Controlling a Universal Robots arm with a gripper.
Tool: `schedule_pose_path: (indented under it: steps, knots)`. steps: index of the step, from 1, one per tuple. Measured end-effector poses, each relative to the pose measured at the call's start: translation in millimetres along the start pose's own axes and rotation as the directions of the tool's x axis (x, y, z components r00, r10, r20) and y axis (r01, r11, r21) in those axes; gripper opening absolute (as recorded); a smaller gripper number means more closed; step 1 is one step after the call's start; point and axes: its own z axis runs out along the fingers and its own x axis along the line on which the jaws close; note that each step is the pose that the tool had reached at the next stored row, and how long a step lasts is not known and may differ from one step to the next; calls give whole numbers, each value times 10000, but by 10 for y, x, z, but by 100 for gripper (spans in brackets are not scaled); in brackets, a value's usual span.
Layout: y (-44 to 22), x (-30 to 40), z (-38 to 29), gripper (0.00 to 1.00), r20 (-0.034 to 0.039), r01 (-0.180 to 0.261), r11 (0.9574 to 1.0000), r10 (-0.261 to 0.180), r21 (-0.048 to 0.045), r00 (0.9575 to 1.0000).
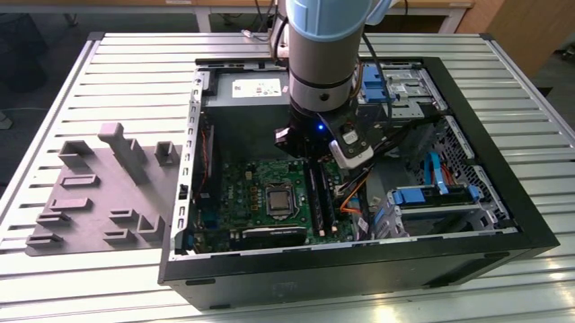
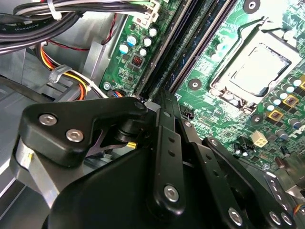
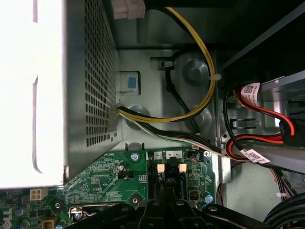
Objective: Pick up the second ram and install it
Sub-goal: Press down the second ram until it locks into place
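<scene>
Where the exterior view shows the open black computer case [image 1: 503,222], the black gripper [image 1: 316,156] hangs over long black memory slots [image 1: 321,195] on the green motherboard [image 1: 252,195].

Second wrist view: gripper [image 2: 159,107] tip meets the slots [image 2: 190,45], long axes aligned; whether the thin dark second ram sits between the jaws, and their exact spread, I cannot tell.

First wrist view: slot ends [image 3: 169,169] directly beneath the linkage.

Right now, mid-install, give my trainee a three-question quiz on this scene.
1. True or false: the gripper is down inside the open computer case.
2. The gripper's tip is nearest: A) memory slots, B) grey tray, C) blue drive caddy.
3. Fill in: the processor socket sits on the green ____.

Key: 1 true; 2 A; 3 motherboard.
</scene>
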Motion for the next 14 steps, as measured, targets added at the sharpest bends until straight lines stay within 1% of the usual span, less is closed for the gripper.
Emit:
schedule_pose_path:
  steps: [2, 4, 5, 8, 11, 12, 14]
  knots:
    - [0, 0, 2, 11, 1, 0, 10000, 0, -2, 10000]
    - [2, -1, -11, 11, 5, -1, 10000, 1, -9, 10000]
    - [5, -3, -26, 11, 8, -1, 10000, 1, -23, 10000]
    - [9, -7, -103, 11, 2, 0, 10000, 0, -5, 10000]
    - [13, -11, -162, 11, 2, 0, 10000, 0, -4, 10000]
    - [14, -12, -173, 11, 1, 0, 10000, 0, -3, 10000]
    - [14, -12, -172, 11, 3, -1, 10000, 1, -7, 10000]
